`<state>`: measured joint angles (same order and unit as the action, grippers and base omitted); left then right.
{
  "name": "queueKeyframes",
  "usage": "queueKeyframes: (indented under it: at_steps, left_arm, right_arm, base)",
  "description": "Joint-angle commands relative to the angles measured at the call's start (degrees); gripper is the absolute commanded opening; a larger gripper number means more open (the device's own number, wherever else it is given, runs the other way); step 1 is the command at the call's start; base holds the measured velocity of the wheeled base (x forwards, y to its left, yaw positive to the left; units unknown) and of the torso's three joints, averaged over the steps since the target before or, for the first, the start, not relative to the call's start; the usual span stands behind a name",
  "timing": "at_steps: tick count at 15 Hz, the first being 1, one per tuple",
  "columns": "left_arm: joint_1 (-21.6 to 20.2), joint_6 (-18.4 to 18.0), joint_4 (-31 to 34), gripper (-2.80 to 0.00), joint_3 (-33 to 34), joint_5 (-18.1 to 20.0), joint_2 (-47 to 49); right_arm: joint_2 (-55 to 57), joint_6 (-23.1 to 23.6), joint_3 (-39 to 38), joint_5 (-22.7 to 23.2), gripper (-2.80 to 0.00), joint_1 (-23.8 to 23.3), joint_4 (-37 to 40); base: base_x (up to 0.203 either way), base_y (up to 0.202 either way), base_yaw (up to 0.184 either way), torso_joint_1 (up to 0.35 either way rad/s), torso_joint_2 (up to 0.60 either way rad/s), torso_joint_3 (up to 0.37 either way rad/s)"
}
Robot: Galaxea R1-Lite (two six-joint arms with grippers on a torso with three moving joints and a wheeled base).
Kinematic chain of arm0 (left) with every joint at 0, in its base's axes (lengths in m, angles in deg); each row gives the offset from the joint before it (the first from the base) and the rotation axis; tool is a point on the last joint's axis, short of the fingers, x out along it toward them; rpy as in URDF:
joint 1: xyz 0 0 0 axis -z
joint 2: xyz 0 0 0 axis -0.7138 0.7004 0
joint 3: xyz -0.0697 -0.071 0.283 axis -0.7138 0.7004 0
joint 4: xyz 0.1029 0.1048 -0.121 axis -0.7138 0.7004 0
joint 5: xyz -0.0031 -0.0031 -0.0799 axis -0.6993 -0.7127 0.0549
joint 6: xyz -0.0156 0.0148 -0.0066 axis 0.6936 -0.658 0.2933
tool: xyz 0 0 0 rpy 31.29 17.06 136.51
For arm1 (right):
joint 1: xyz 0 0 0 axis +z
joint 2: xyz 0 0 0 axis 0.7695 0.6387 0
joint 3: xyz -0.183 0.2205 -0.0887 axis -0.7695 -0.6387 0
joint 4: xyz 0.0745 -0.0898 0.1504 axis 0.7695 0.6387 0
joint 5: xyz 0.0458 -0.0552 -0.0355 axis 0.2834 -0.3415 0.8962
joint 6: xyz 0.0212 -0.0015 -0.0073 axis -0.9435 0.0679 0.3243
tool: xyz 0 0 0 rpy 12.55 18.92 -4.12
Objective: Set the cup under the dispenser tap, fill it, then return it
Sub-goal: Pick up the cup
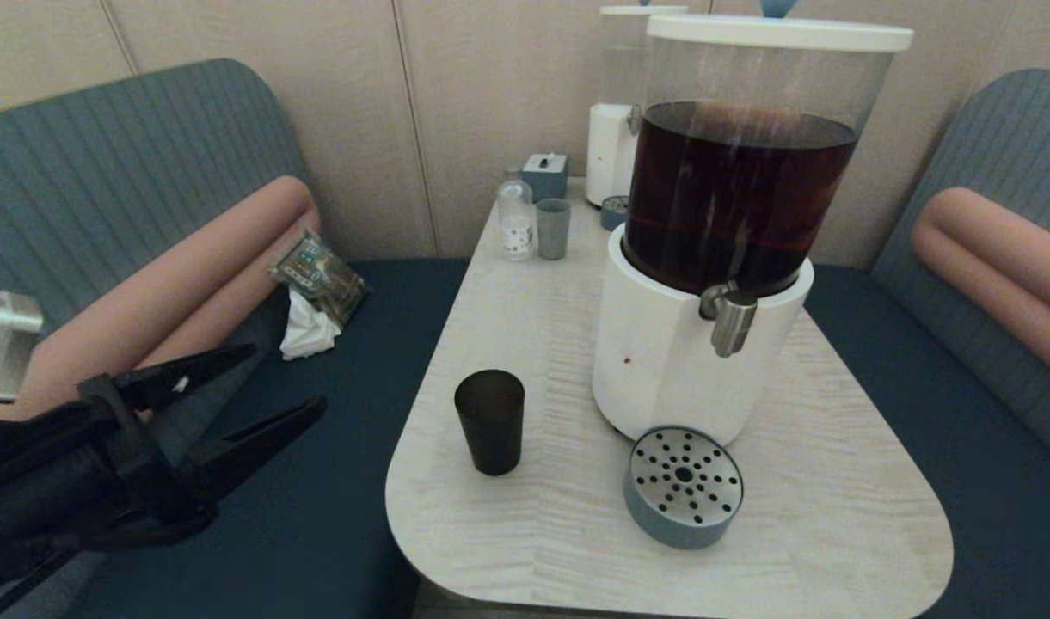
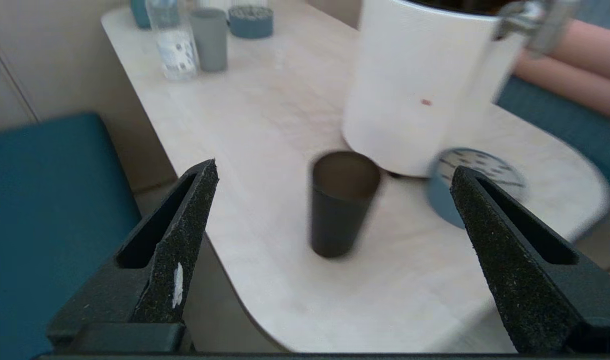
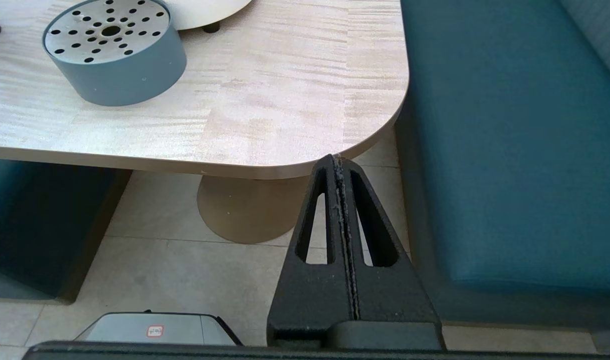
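Black cup (image 1: pixel 489 421) stands upright and empty on the worktop (image 1: pixel 507 533), left of the dispenser's white base (image 1: pixel 662 361) and clear of the drip tray (image 1: pixel 683 486); steel tap (image 1: pixel 731 318) sits above that tray, nothing under it. Left pincer (image 1: pixel 288 378) hangs off the worktop's left edge over the bench seat (image 1: pixel 301 533), fingers spread wide, holding nothing. Right pincer (image 3: pixel 337 162) sits low below the worktop's near right corner, fingers pressed together.

matte black cup (image 1: pixel 489 421), brushed-steel tap (image 1: pixel 733 320)
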<state>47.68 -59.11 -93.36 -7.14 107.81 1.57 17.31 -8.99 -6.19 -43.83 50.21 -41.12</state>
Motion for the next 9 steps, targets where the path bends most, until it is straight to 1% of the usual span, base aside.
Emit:
queueKeyframes:
  at_steps: [1,2,3,4,7,9]
  left_arm:
    - [-0.18,-0.64,-16.18,0.0,1.95,0.31,14.66]
    - [-0.16,-1.59,-20.47,0.0,3.14,0.4,18.36]
    - [-0.05,-2.65,-23.3,0.0,5.12,0.66,20.15]
    - [0.03,-3.35,-24.37,0.0,6.37,1.66,20.44]
    - [0.1,-4.77,-24.58,0.0,3.49,6.0,24.8]
    - [0.31,-5.07,-24.58,0.0,2.33,11.37,26.2]
  right_arm:
    - [-0.02,-0.04,0.0,-0.01,-2.8,0.01,0.09]
    - [-0.02,-0.04,0.0,-0.01,-2.8,0.01,0.09]
    - [-0.02,-0.04,0.0,-0.01,-2.8,0.01,0.09]
    - [-0.02,-0.04,0.0,-0.01,-2.8,0.01,0.09]
    - [-0.02,-0.04,0.0,-0.01,-2.8,0.01,0.09]
    - [-0.02,-0.04,0.0,-0.01,-2.8,0.01,0.09]
  base:
    - [0.0,0.0,0.0,0.0,0.0,0.0]
    - [0.0,0.0,0.0,0.0,0.0,0.0]
    - [0.0,0.0,0.0,0.0,0.0,0.0]
    - [0.0,0.0,0.0,0.0,0.0,0.0]
    - [0.0,0.0,0.0,0.0,0.0,0.0]
    - [0.0,0.0,0.0,0.0,0.0,0.0]
